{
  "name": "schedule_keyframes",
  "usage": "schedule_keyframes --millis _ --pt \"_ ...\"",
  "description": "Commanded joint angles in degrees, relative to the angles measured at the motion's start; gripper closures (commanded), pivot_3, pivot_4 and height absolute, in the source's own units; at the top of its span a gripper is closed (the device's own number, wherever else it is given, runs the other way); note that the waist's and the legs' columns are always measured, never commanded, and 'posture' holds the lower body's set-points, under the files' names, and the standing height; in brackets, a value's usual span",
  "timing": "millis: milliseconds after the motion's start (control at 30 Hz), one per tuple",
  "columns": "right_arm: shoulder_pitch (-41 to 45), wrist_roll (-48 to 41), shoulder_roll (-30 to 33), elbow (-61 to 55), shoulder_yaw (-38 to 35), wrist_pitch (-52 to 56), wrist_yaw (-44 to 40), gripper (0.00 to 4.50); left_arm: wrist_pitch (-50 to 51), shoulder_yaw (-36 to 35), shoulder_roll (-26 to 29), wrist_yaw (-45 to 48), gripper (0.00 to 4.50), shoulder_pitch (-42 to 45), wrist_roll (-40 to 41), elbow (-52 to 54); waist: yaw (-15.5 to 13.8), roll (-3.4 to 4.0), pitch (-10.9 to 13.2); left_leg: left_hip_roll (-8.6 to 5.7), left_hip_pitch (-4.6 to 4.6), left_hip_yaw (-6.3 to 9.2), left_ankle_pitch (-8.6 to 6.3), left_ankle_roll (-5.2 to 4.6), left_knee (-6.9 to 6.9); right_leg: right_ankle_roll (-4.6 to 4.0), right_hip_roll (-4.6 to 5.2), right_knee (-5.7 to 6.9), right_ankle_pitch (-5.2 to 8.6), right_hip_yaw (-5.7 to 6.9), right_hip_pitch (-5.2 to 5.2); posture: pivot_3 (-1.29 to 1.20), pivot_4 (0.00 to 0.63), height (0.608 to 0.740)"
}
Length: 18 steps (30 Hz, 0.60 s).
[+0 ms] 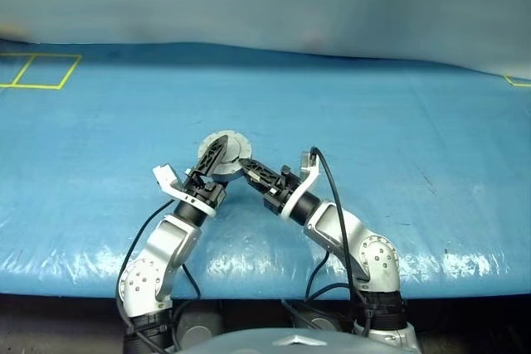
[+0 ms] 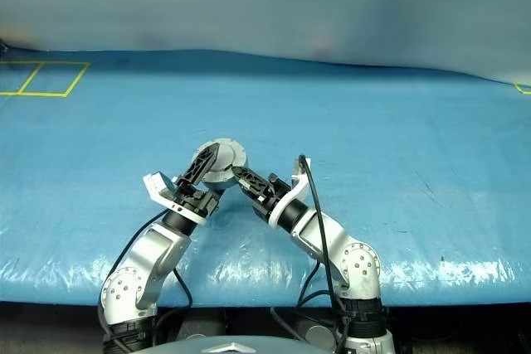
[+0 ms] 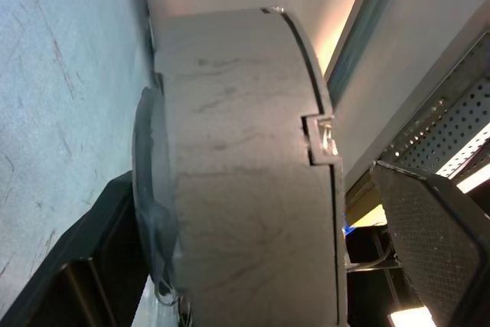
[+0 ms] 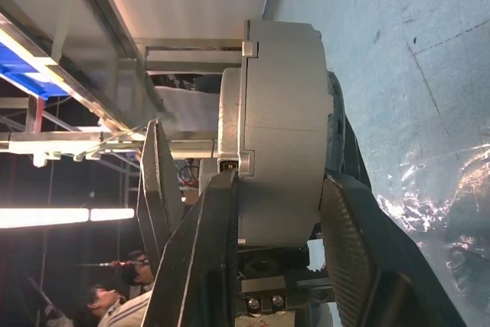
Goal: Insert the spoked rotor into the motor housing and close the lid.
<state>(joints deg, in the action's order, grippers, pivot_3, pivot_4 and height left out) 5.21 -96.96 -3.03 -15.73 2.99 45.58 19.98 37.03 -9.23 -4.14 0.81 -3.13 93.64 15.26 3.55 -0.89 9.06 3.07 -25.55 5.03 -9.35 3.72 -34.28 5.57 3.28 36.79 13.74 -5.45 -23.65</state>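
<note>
The right gripper (image 4: pixel 272 243) is closest to the camera in its own wrist view, and its two black fingers (image 4: pixel 203 258) are pressed on the two flat faces of a thick grey round body, so this gripper is closed on it. The body is the motor housing (image 4: pixel 279 135) with the lid (image 4: pixel 232 124) already sitting on it; a thin seam and small notches along the edge show where the two parts meet. From the head views, the closed housing is held in the air, above the blue table (image 1: pixel 398 122) and near its front edge, with one round grey face turned up to the camera. The left gripper (image 1: pixel 214 157) comes to the housing from the opposite side. In the left wrist view its fingers (image 3: pixel 429 243) are spread wide, one on each side of the housing, and there is a clear gap between the housing and the finger beside the lid, so this gripper does not hold it. The spoked rotor cannot be seen. Yellow tape lines (image 1: pixel 37 72) lie on the table far behind the housing, at the left corner.
</note>
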Motion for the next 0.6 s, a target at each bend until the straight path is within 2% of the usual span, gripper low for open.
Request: schedule_keyframes --millis 33,167,233,300,400,500,600 --pt "0.25 -3.32 -0.20 -4.34 0.80 -0.55 -0.71 3.34 -2.01 1.56 -4.62 -3.59 0.37 0.59 1.35 -1.26 -0.01 0.00 0.00 0.00 0.00 0.00 0.00 0.00 0.00 0.00 0.00 0.00 0.00 0.00 0.00 0.00 0.150 0.740" --pt "0.34 -2.38 0.46 -4.87 1.12 -0.88 -0.87 3.34 -2.09 2.70 -3.51 -6.17 1.61 1.13 1.89 -2.41 -0.07 0.00 0.00 0.00 -0.01 0.01 0.00 0.00 0.01 0.00 0.00 0.00 0.00 0.00 -0.01 0.00 0.150 0.740" --pt "0.42 2.47 1.45 -6.04 1.28 -1.58 -2.22 3.34 -2.71 2.94 -3.68 -6.82 2.16 1.11 2.15 -2.40 -0.10 0.00 0.00 -0.01 -0.01 0.01 0.00 0.00 0.01 0.00 0.00 0.00 0.00 0.00 0.00 0.00 0.150 0.740" --pt "0.48 7.20 2.68 -6.99 1.62 -2.04 -4.01 3.34 -3.35 2.97 -3.87 -7.00 2.15 1.16 2.49 -2.39 -0.08 0.00 0.00 -0.01 -0.01 0.01 0.00 0.00 0.01 0.00 0.00 0.00 0.00 0.00 -0.01 0.00 0.150 0.740" --pt "-0.38 7.57 2.68 -6.92 1.31 -2.76 -5.70 3.34 -4.06 3.04 -3.52 -7.30 2.15 1.50 2.58 -2.23 -0.14 0.00 0.00 0.00 -0.01 0.01 0.00 0.00 0.01 0.01 -0.01 0.01 0.00 0.00 -0.01 0.00 0.150 0.740" --pt "-1.06 10.91 3.69 -7.69 0.59 -3.77 -7.00 2.31 -5.61 2.17 -2.53 -8.05 2.15 2.70 1.55 -2.49 -0.17 0.00 0.00 -0.01 -0.01 0.01 0.00 0.00 0.00 0.00 0.00 0.00 0.00 0.00 0.01 0.00 0.150 0.740" --pt "-0.64 21.48 9.81 -10.01 1.55 -3.48 -8.61 1.34 -7.46 -0.29 -0.53 -8.92 2.15 5.53 -0.60 -4.79 -0.37 0.00 0.00 -0.01 -0.01 0.01 0.01 0.00 -0.04 0.02 0.00 0.01 0.00 0.00 0.01 0.00 0.150 0.740"
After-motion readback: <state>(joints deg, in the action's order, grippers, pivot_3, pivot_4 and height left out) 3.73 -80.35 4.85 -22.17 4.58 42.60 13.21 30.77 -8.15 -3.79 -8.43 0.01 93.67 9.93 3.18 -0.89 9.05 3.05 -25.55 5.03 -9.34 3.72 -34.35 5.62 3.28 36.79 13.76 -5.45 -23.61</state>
